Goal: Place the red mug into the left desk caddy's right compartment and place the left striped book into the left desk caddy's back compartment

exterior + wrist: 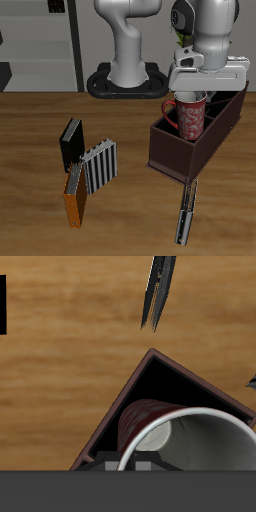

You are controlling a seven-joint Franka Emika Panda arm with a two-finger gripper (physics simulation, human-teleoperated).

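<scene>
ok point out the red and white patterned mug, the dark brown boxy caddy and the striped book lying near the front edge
red and white patterned mug (190, 117): exterior view, its patterned side
dark brown boxy caddy (178, 154): exterior view, its front wall
striped book (186, 212): exterior view, middle of its cover

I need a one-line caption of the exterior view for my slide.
Franka gripper holds the red mug over the left desk caddy; the books lie on the table.

We are looking at a glossy white arm (128, 40) with rounded, swelling segments, rising from a dark round base plate (125, 83); a dark grey joint ring is showing above our pale, boxy hand (192, 92).
</scene>
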